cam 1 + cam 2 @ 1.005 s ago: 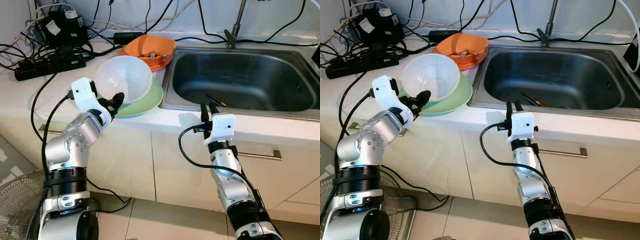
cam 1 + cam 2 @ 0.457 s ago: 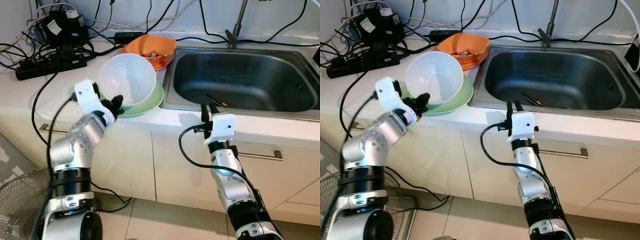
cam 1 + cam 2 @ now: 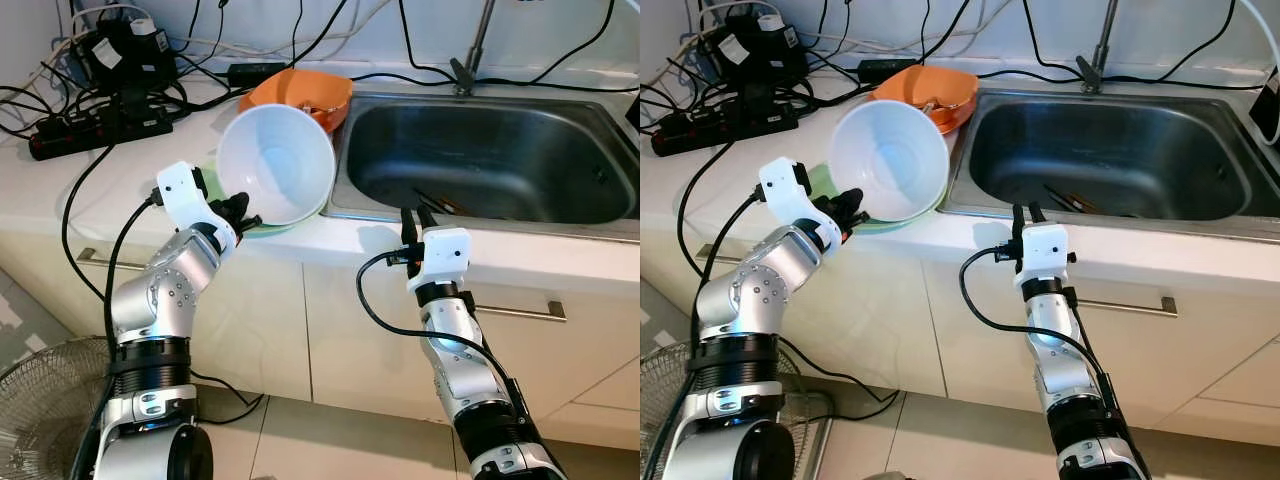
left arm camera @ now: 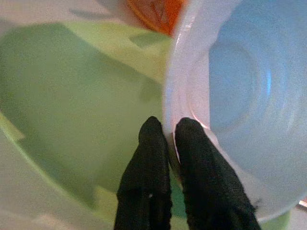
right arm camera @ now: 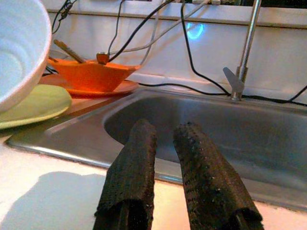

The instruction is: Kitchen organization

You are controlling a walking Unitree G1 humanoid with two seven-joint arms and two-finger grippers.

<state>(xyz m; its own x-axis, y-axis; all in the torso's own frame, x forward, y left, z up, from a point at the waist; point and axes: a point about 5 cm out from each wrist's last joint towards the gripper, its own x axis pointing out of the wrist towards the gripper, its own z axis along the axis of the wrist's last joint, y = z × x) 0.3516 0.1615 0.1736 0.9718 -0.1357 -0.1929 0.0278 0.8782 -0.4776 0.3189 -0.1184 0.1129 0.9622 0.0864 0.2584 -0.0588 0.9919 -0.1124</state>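
white bowl [image 3: 277, 163] has tipped toward sink [image 3: 480, 150], left gripper [image 4: 164, 136] pinching its rim

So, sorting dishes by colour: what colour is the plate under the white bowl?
Light green plate, clearest in the left wrist view.

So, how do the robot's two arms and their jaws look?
Both arms are silver metal with black joint rings. Each wrist carries a white housing, and a black cable loops beside each arm. The left gripper and right gripper each have two long black fingers with a rough, textured surface.

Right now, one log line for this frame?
left gripper: shut on white bowl rim, tilted over green plate | right gripper: idle at sink edge, fingers slightly apart
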